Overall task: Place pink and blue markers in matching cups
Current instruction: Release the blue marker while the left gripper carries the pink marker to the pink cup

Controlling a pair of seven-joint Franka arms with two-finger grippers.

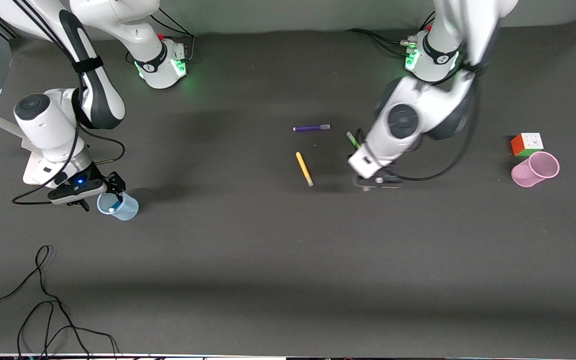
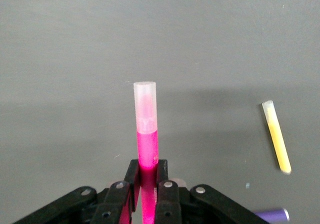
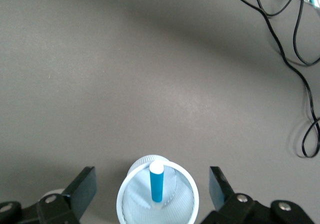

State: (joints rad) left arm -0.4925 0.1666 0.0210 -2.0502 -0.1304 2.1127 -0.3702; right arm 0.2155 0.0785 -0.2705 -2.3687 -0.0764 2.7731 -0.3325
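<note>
The blue marker [image 3: 157, 182] stands inside the pale blue cup [image 1: 118, 206], pale cap end up; the cup also shows in the right wrist view [image 3: 131, 204]. My right gripper [image 1: 116, 192] is over that cup, open, with a finger [image 3: 82, 186] on either side of the rim and touching nothing. My left gripper [image 1: 375, 183] is raised over the table's middle, shut on the pink marker [image 2: 147, 134], whose pale cap sticks out past the fingers [image 2: 132, 176]. The pink cup [image 1: 535, 169] stands at the left arm's end of the table.
A multicoloured cube [image 1: 527, 144] sits beside the pink cup. A yellow marker [image 1: 304, 168], a purple marker [image 1: 311, 128] and a green marker [image 1: 353, 139] lie mid-table near my left gripper. Black cables [image 1: 43, 300] lie at the front edge near the right arm's end.
</note>
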